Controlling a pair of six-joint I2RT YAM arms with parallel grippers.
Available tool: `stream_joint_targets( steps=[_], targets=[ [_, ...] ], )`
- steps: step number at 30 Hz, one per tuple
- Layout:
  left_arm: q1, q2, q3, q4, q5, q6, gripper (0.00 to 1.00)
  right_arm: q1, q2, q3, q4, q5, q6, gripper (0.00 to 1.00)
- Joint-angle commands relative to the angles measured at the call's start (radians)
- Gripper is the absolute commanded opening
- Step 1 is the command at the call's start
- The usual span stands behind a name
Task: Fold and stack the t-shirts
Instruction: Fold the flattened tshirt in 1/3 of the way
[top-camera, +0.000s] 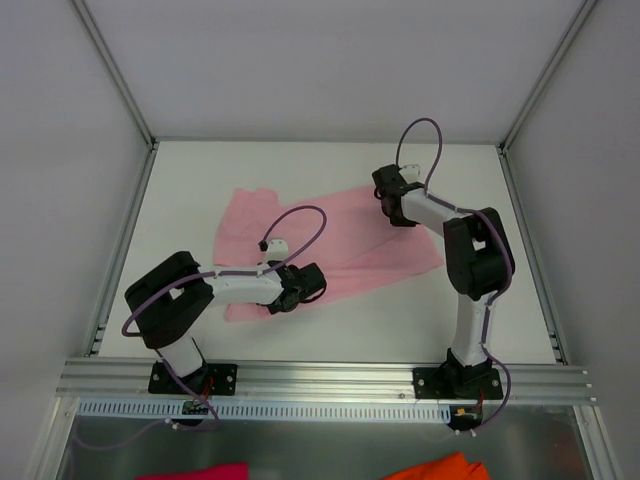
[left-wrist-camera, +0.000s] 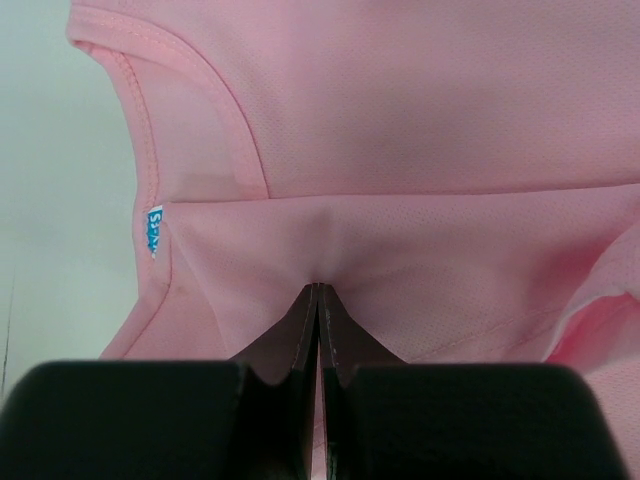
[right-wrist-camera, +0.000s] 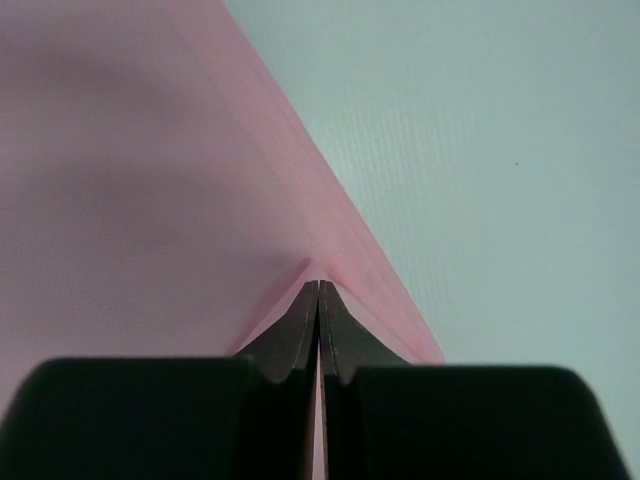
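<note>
Left gripper (left-wrist-camera: 318, 292) is clamped down tight, jaws pressed together with a little pucker of pink fabric pinched right at the tips, so it's holding the t-shirt (top-camera: 345, 235). Same story for the right gripper (right-wrist-camera: 318, 288): jaws closed to a sliver, nipping a folded edge of the same shirt, with bare table (right-wrist-camera: 500, 150) showing off to the side of that edge.

From the top camera the t-shirt lies spread out in the middle of the white table (top-camera: 300, 165), mostly flat but a bit rumpled. Its long axis runs roughly left to right, tilted so the left end sits nearer the arm bases and the right end sits further back. The left gripper (top-camera: 290, 298) is on the near-left part of the cloth, and the right gripper (top-camera: 400, 212) is on the far-right part, so the 2 are well apart along the shirt.

The neckline (left-wrist-camera: 150, 120) shows in the left wrist view, curving just beyond the pinch point, so the collar end is on the left arm's side. From the top view alone it's hard to tell collar from hem.

There's 1 small white label (left-wrist-camera: 153, 231) stitched at the neckline seam, with blue lettering on it. It sits sideways and is too small to read properly.

At the very bottom of the top view, below the metal rail, a magenta cloth (top-camera: 200, 472) and an orange cloth (top-camera: 440, 467) poke into frame.
</note>
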Motion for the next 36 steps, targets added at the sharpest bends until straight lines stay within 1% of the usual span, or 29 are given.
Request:
stream_joint_targets(
  steps=[1, 3, 6, 7, 9, 10, 12, 15, 16, 17, 22, 24, 30, 36],
  targets=[
    [-0.011, 0.021, 0.011, -0.039, 0.008, -0.023, 0.0, -0.006, -0.122, -0.021, 0.068, 0.099, -0.018, 0.01],
    [-0.016, 0.027, 0.016, -0.037, 0.007, -0.017, 0.0, -0.003, -0.166, -0.03, 0.065, 0.099, -0.015, 0.01],
    [-0.028, 0.028, 0.025, -0.036, 0.0, -0.014, 0.0, 0.011, -0.229, -0.089, 0.084, 0.079, -0.028, 0.01],
    [-0.031, 0.028, 0.027, -0.033, 0.0, -0.011, 0.0, 0.016, -0.271, -0.099, 0.079, 0.068, -0.032, 0.01],
    [-0.038, 0.033, 0.037, -0.033, -0.004, -0.008, 0.0, 0.026, -0.303, -0.102, 0.017, 0.004, -0.022, 0.02],
    [-0.042, 0.034, 0.043, -0.033, -0.004, -0.008, 0.0, 0.026, -0.325, -0.096, -0.017, -0.055, -0.008, 0.02],
    [-0.05, 0.033, 0.048, -0.028, -0.007, -0.002, 0.0, 0.033, -0.345, -0.113, -0.071, -0.1, 0.015, 0.03],
    [-0.062, 0.027, 0.05, -0.014, -0.006, 0.007, 0.0, 0.039, -0.369, -0.18, -0.084, -0.134, 0.031, 0.03],
    [-0.065, 0.027, 0.048, -0.011, -0.006, 0.009, 0.0, 0.04, -0.378, -0.203, -0.076, -0.171, 0.04, 0.03],
    [-0.067, 0.028, 0.048, 0.006, -0.003, 0.014, 0.0, 0.042, -0.378, -0.242, -0.048, -0.192, 0.043, 0.02],
    [-0.067, 0.056, 0.062, 0.02, 0.002, 0.03, 0.0, 0.051, -0.355, -0.317, 0.019, -0.351, 0.051, 0.01],
    [-0.067, 0.06, 0.063, 0.021, 0.002, 0.03, 0.0, 0.054, -0.34, -0.336, 0.053, -0.386, 0.052, 0.01],
    [-0.067, 0.047, 0.057, -0.002, -0.003, 0.014, 0.0, 0.054, -0.265, -0.293, 0.035, -0.398, 0.043, 0.01],
    [-0.073, -0.021, 0.022, -0.036, -0.001, -0.026, 0.0, 0.054, -0.167, -0.198, -0.007, -0.396, 0.018, 0.02]
  ],
)
